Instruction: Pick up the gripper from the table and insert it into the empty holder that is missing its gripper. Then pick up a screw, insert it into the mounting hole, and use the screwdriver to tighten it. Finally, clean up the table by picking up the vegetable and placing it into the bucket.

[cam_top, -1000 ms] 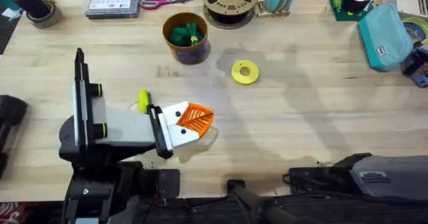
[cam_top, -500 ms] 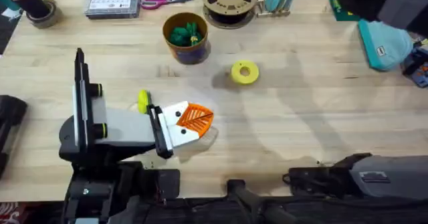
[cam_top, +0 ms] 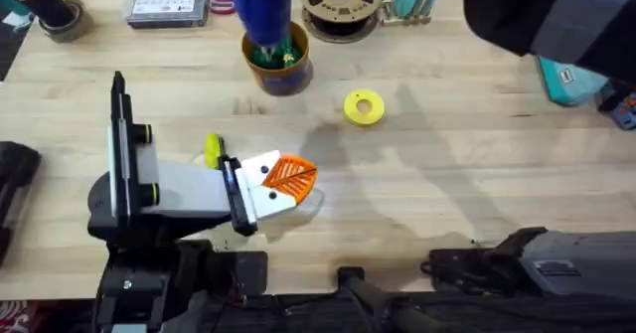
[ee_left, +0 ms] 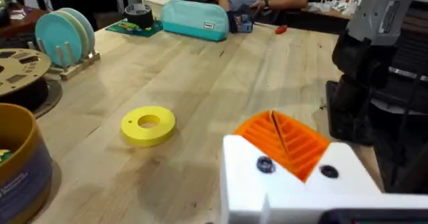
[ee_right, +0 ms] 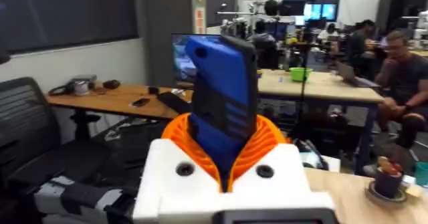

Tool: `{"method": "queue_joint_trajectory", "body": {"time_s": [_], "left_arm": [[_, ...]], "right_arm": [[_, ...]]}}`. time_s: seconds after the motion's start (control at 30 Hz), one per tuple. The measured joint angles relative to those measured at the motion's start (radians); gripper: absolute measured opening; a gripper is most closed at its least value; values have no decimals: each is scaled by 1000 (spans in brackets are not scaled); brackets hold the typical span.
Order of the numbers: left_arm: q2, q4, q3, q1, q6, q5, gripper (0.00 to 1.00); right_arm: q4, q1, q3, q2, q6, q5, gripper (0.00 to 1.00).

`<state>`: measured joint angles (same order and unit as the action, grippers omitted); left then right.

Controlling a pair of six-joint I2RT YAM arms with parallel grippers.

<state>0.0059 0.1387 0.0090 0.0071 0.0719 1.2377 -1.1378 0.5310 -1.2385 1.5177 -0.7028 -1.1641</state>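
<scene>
Pinching the blue screwdriver (ee_right: pixel 224 93) upright between its orange pads, the right gripper (ee_right: pixel 227 167) is holding it above the bucket (cam_top: pixel 278 63), while the left gripper (cam_top: pixel 288 182) is lying with fingers pressed together.

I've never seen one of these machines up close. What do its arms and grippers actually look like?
The left arm is grey and black with small yellow-green knobs on its side. The left gripper has white angular finger mounts, each with a dark screw head, and orange ribbed pads. The right gripper is built the same, white with orange ribbed pads. The right arm is dark grey with a small label.
</scene>
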Motion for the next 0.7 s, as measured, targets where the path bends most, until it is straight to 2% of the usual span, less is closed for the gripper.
{"method": "queue_joint_trajectory", "body": {"time_s": [0.7], "left_arm": [[0, 0, 0, 0, 0, 0, 4]], "right_arm": [[-2, 87, 7, 0, 68, -31, 24]]}}
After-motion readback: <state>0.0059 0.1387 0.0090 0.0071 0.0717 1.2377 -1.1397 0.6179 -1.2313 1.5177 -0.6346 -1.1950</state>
